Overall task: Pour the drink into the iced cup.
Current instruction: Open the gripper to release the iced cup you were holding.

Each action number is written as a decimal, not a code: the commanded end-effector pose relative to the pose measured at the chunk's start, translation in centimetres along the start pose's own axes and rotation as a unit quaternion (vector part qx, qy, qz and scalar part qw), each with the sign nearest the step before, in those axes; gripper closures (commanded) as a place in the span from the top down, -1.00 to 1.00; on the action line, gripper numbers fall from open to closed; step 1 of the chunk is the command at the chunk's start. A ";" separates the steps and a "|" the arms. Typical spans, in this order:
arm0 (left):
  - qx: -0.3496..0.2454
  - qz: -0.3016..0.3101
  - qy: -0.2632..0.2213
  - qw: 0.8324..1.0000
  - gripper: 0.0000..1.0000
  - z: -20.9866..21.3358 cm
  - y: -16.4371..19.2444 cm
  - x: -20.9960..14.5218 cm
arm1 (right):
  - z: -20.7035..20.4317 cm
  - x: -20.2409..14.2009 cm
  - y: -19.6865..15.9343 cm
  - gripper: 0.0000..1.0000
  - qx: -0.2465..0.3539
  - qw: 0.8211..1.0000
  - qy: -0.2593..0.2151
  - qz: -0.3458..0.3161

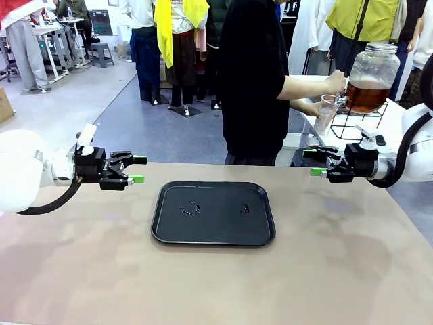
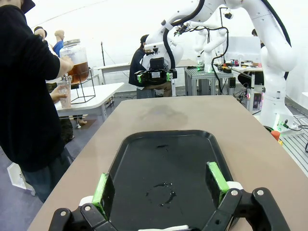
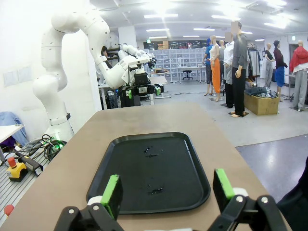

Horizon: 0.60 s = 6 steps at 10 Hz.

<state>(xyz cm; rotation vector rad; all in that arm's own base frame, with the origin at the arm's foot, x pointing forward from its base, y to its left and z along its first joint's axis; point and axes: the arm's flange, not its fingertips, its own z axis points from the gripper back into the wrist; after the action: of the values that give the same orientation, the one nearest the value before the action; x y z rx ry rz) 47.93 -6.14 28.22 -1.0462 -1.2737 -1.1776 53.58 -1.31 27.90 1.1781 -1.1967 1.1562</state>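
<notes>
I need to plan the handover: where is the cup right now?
In the front view the cup is off the table at the far right, in the person's hand, under the tap of the drink jar on its side-table stand.

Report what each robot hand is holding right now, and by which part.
Nothing is held. The left hand and the right hand both hang open over the table, either side of the black tray.

Glossy black plastic tray (image 1: 213, 213); matt tan tabletop (image 1: 81, 271); clear glass jar (image 1: 371, 76).
</notes>
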 end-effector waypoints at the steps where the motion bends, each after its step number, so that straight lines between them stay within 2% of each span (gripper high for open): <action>1: 0.003 -0.006 -0.005 1.000 1.00 -0.2 0.1 0.2 | 0.0 0.3 -0.2 1.00 0.000 1.000 0.001 0.001; 6: 0.003 -0.006 -0.005 1.000 1.00 -0.2 0.1 0.2 | 0.0 0.3 -0.2 1.00 0.000 1.000 0.001 0.001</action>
<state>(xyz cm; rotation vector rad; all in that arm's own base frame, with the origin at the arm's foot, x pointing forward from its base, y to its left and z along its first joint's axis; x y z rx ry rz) 47.93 -6.14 28.22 -1.0462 -1.2737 -1.1776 53.58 -1.31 27.90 1.1781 -1.1967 1.1562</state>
